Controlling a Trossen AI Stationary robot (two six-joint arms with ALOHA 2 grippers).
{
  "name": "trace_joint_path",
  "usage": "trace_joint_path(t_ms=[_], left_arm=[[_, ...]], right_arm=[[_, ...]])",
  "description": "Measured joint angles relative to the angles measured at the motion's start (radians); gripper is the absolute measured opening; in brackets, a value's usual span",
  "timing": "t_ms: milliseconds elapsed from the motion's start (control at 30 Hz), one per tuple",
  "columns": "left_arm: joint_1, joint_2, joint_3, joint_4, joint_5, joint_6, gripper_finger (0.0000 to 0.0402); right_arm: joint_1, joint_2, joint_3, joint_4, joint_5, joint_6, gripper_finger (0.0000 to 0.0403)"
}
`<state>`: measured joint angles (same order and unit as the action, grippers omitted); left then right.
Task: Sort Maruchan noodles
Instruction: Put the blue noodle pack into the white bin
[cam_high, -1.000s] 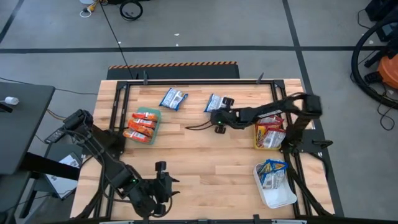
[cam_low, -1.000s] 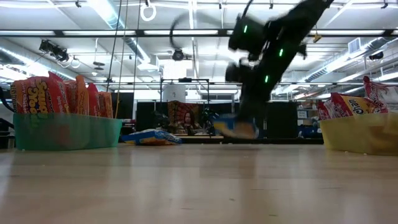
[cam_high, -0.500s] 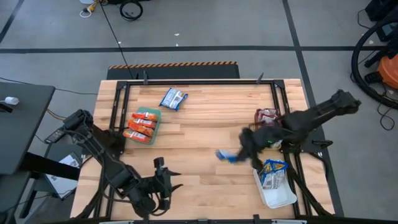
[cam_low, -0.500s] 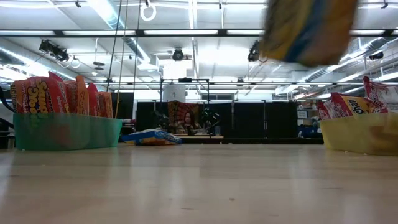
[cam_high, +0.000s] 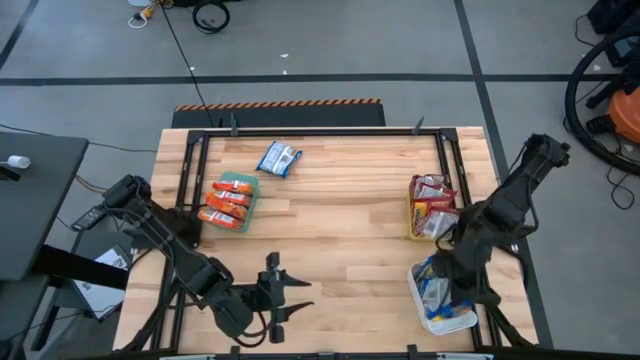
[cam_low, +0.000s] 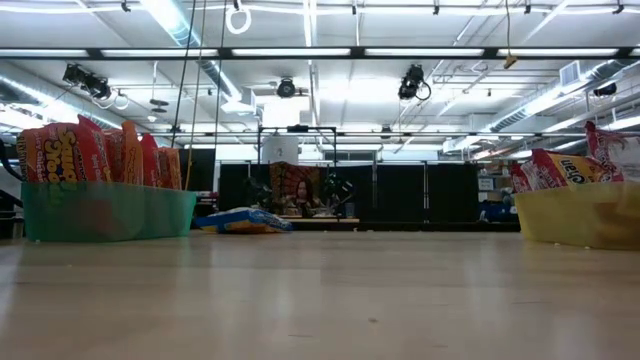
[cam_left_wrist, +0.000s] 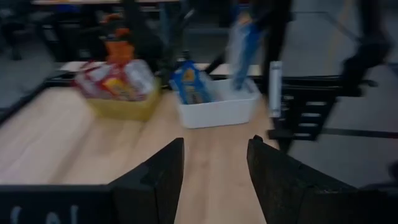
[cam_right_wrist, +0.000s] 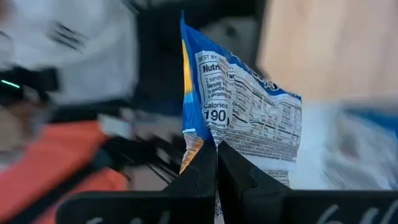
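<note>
Blue-and-white crinkly plastic noodle packet (cam_right_wrist: 239, 112) pinched by bottom edge in right end effector (cam_right_wrist: 216, 163), held above white rectangular bin (cam_high: 445, 310). Risk judged: thin edge grip slips, packet dropped beside bin onto wooden surface (cam_high: 330, 230). Left end effector (cam_left_wrist: 214, 162) spread, idle at near edge.

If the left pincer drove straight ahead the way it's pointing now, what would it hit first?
Probably the white bin. The open left pincer faces across bare table toward it, with a blue packet inside and the yellow bin off to one side. Depth is uncertain.
</note>
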<state>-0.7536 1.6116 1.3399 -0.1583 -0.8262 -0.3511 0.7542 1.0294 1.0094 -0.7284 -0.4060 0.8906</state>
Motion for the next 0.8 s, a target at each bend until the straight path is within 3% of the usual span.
trace_joint_path(t_ms=[100,300,400,500,800], left_arm=[[0.0,0.015,0.0,0.038,0.039,0.004,0.018],[0.01,0.075,0.0,0.092,0.043,0.006,0.018],[0.03,0.102,0.0,0.11,-0.02,-0.003,0.018],[0.058,0.121,0.0,0.1,-0.081,-0.032,0.0181],[0.108,0.138,0.0,0.009,-0.02,-0.054,0.0181]], right_arm=[[0.067,-0.005,-0.074,-0.036,0.034,0.005,0.0006],[0.105,-0.035,-0.242,0.145,0.056,0.052,0.0005],[0.105,-0.036,-0.307,0.176,0.056,0.056,0.0006],[0.105,-0.036,-0.36,0.17,0.132,0.017,0.0008],[0.1,-0.056,-0.376,0.052,0.153,-0.03,0.0045]])
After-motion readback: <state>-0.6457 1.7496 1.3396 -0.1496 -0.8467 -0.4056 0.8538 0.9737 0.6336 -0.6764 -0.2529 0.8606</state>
